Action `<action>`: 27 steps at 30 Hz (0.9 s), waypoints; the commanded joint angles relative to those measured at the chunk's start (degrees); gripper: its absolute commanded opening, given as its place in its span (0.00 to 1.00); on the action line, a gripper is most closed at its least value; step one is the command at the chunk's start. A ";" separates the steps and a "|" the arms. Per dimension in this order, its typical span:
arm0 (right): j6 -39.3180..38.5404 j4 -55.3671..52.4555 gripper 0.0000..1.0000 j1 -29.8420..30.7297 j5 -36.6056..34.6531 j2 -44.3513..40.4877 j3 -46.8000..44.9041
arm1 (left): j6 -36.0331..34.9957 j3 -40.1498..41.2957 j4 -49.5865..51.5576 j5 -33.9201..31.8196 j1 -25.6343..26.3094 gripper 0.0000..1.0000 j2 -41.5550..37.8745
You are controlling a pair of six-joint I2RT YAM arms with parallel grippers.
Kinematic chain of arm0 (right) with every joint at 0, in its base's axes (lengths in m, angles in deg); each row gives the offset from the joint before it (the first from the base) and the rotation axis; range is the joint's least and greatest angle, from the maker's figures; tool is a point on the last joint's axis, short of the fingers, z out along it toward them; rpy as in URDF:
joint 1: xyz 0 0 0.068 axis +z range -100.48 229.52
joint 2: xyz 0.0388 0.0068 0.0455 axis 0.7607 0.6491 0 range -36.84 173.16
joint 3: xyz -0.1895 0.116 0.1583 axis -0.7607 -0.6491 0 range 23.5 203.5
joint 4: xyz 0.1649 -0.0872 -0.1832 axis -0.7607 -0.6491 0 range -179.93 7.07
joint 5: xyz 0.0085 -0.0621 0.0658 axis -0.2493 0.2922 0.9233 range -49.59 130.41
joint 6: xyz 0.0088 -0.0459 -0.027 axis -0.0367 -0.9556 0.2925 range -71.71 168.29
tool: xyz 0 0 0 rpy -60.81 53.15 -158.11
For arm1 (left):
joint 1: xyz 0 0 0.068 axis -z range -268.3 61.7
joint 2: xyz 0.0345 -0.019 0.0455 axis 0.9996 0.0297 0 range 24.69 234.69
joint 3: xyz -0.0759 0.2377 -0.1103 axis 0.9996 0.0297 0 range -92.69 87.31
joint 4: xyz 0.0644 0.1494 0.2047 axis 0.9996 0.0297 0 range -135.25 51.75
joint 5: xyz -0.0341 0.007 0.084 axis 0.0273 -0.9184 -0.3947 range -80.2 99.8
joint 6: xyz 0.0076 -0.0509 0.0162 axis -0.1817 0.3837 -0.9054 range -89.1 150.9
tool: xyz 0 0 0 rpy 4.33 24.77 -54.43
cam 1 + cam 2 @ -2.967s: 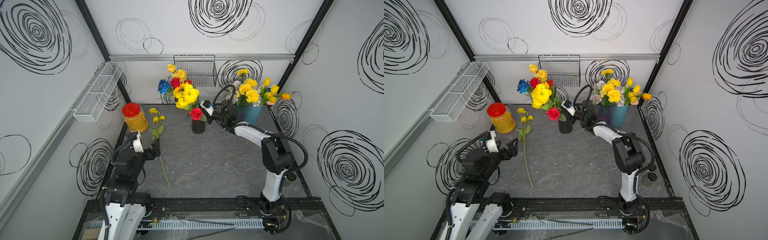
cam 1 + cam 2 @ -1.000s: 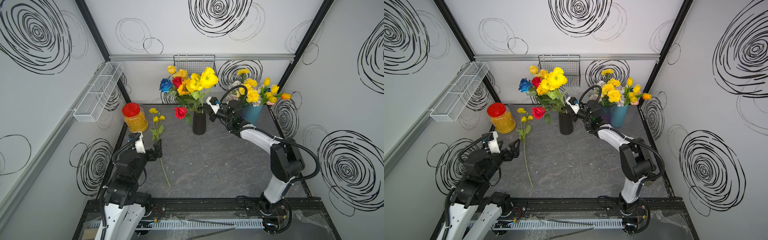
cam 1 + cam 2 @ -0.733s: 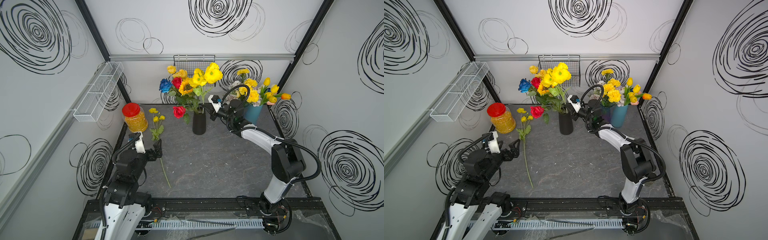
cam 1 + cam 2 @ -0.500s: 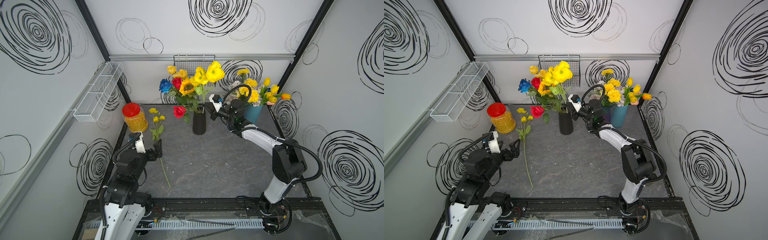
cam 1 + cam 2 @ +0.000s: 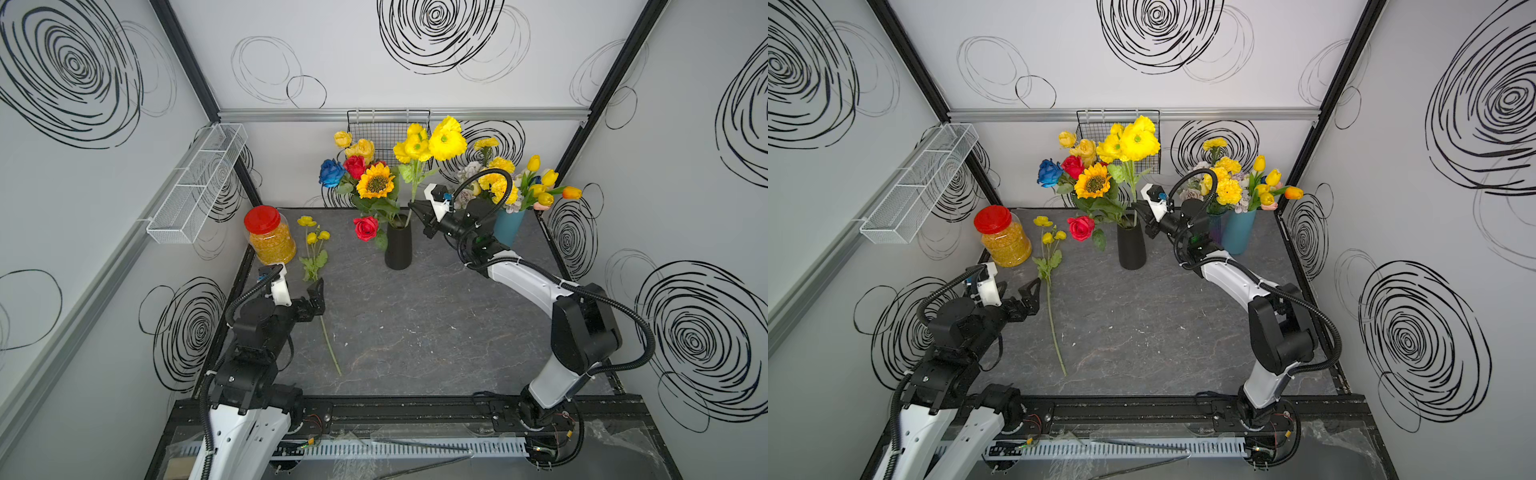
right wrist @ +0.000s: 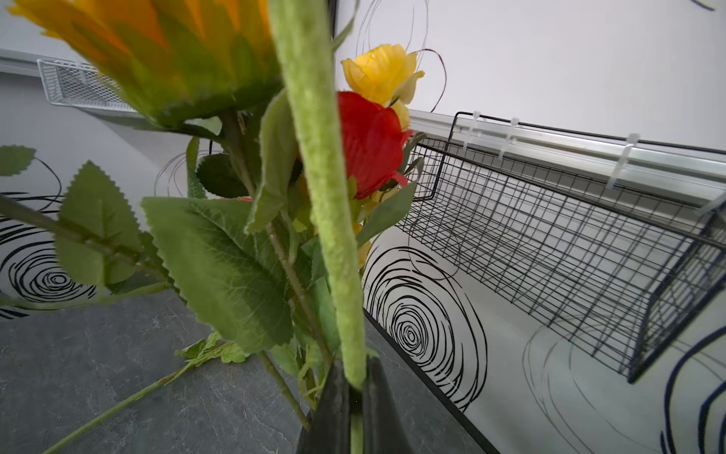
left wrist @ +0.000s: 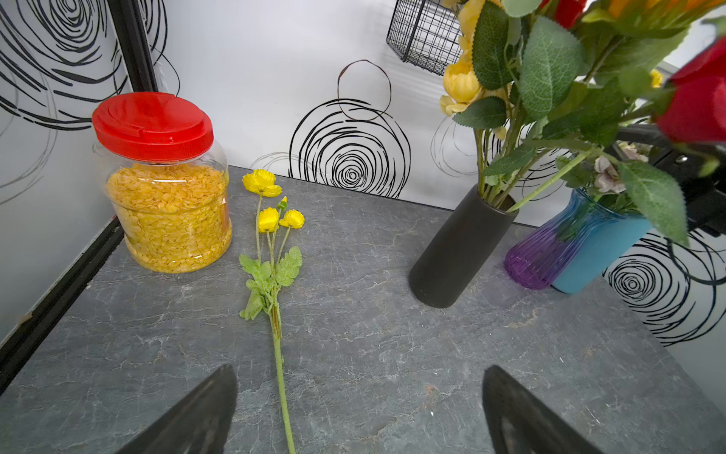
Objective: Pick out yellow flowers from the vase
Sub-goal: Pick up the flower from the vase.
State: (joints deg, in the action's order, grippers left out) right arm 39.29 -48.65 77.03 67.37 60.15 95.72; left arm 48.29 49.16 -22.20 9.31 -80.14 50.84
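A black vase stands mid-table with a sunflower, yellow roses, and red and blue roses. My right gripper is shut on the fuzzy green stem of the yellow poppies. Their blooms stand above the bouquet, and the stem's lower end reaches the vase mouth. Another sprig of yellow flowers lies flat on the table. My left gripper hovers open and empty over that sprig's stem.
A red-lidded jar of yellow flakes sits at the back left. A blue vase and a purple vase with mixed blooms stand at the back right. A black wire basket hangs on the back wall, a white wire shelf on the left wall.
My right gripper has risen with the poppy stem, lifting its blooms above the bouquet and uncovering the sunflower. The left arm has barely moved.
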 commanded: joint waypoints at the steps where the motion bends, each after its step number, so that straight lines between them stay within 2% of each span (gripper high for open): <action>1: 3.63 -0.71 0.02 -0.17 -3.09 -3.35 3.19 | 0.02 0.45 -1.69 0.35 -0.49 0.99 0.30; 12: 10.58 -8.31 0.01 -0.03 -10.05 -9.27 8.22 | -0.38 0.36 -4.18 5.47 -2.10 0.98 2.35; 17: 12.16 -11.94 0.00 0.06 -11.65 -12.14 10.03 | -0.25 0.62 -5.39 6.61 -0.07 0.97 1.51; 21: 12.25 -17.14 0.01 0.23 -13.83 -15.54 11.37 | -0.20 -0.11 -5.15 2.37 6.82 0.97 1.96; 27: 13.62 -26.43 0.01 0.18 -16.27 -21.83 10.35 | -1.74 -1.64 -7.48 -10.90 24.90 0.96 4.41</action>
State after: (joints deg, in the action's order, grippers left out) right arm 51.47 -69.65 77.10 53.27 41.92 105.34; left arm 47.98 49.16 -25.57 6.62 -61.10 54.12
